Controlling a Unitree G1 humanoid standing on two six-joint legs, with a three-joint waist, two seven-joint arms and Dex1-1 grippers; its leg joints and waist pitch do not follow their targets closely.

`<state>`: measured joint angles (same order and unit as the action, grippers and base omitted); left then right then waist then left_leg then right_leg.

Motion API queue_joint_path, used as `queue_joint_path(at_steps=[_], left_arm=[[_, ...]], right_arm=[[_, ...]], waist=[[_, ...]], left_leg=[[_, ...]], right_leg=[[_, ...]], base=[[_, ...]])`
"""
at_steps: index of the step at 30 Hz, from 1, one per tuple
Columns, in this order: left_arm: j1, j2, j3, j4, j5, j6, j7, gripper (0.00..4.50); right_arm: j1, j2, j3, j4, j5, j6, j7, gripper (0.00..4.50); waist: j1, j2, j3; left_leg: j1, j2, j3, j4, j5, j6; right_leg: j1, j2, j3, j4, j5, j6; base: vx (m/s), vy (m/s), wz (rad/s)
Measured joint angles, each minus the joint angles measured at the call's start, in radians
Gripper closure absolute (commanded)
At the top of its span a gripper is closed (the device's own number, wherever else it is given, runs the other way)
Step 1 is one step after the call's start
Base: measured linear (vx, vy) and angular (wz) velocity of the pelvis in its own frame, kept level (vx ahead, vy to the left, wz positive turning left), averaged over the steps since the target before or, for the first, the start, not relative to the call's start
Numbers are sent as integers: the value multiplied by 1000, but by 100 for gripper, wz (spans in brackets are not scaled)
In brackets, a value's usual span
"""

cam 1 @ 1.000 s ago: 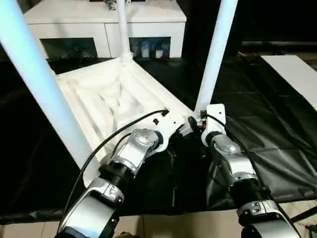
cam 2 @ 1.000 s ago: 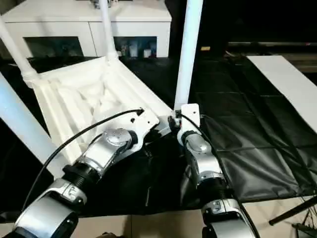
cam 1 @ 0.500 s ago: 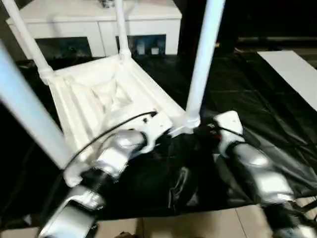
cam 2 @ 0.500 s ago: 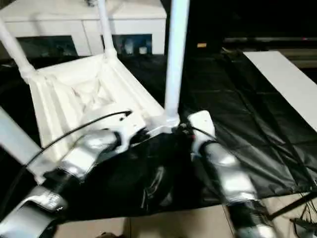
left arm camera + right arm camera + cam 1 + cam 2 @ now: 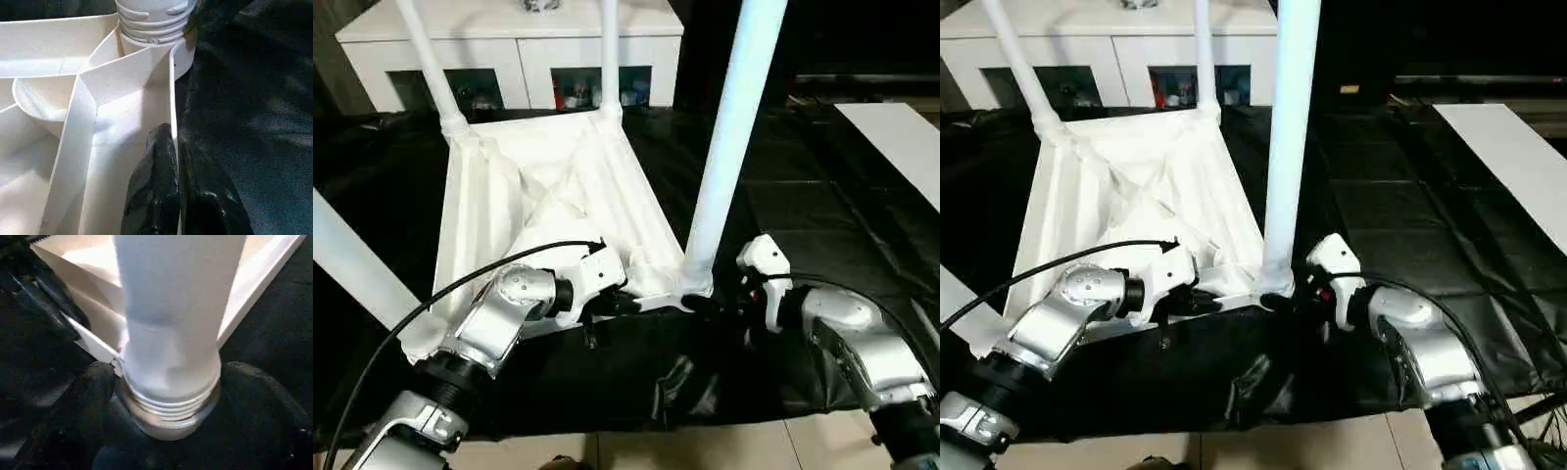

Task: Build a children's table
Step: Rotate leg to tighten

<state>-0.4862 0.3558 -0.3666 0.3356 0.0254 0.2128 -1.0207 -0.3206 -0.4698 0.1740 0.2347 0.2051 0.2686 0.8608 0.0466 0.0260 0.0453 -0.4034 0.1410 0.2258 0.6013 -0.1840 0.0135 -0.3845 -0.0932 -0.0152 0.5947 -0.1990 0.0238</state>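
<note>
The right claw has swung round and now sits around the foot of the near leg, fingers apart.
The left claw stays clamped on the tabletop rim, which lies upside down on the black sheet; the leg looks ready for screwing tight.

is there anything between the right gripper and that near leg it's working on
Nothing visible stands between them. The right gripper has its open fingers on either side of the near leg, just above the threaded base at the tabletop corner socket.
</note>
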Motion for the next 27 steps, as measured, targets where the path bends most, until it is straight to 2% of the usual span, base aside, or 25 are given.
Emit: queue_joint_path(at_steps=[8,9,11,18,27], left_arm=[[0,3,0,-4,0,6,-2,450],[0,3,0,-4,0,6,-3,450],[0,7,-1,-4,0,7,-4,450],[0,12,-2,-6,-1,10,-13,450],[0,17,-3,-6,-1,13,-22,450]], right_arm=[[-45,51,-1,66,0,-26,10,70],[-47,57,-2,74,1,-33,11,88],[-49,70,-3,96,2,-43,16,88],[-53,78,-11,119,3,-57,23,162],[-53,94,-17,126,1,-62,23,175]], waist=[[2,0,0],[2,0,0],[3,0,0],[2,-1,0],[-3,-1,0]], left_leg=[[0,0,0,0,0,0],[0,0,0,0,0,0],[0,0,0,0,0,0],[0,0,0,0,0,0],[0,0,0,1,0,0]], right_leg=[[0,0,0,0,0,0],[0,0,0,0,0,0],[0,0,0,0,0,0],[0,0,0,1,0,0],[0,0,0,2,0,0]], base=[[0,0,0],[0,0,0],[0,0,0],[0,0,0],[0,0,0]])
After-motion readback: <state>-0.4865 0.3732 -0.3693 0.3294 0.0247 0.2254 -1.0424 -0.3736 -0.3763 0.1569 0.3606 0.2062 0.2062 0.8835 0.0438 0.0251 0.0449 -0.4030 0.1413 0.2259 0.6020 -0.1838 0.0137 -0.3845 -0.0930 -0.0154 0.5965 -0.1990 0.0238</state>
